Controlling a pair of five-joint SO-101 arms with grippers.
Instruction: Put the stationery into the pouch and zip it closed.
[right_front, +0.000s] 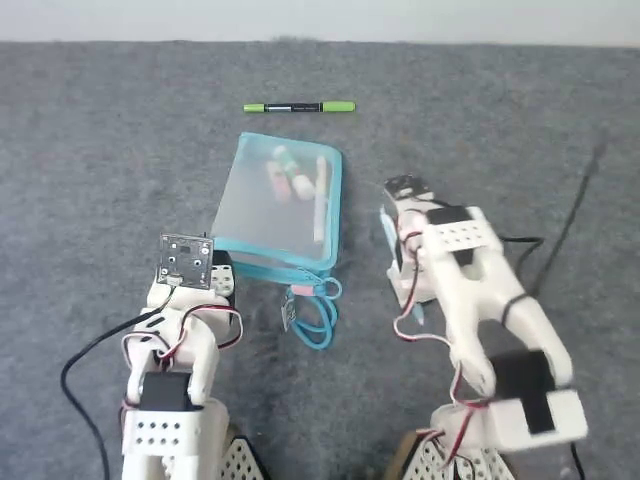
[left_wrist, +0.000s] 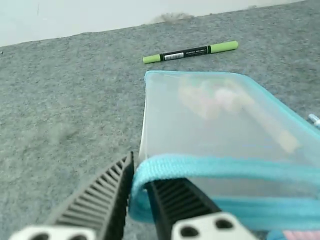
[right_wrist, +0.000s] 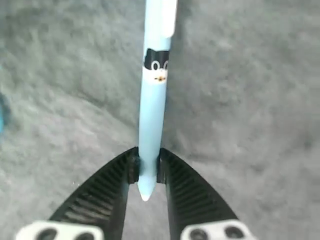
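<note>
1. Fingers of the right gripper pinch a blue pen near its tip; the left gripper clamps the pouch rim at its near corner.
2. Pen goes in next, I'd judge: have the left lift the rim so the mouth gapes.
3. Feed it lengthwise, or it may snag the rim.
4. Green marker lies on the carpet beyond the pouch.
</note>
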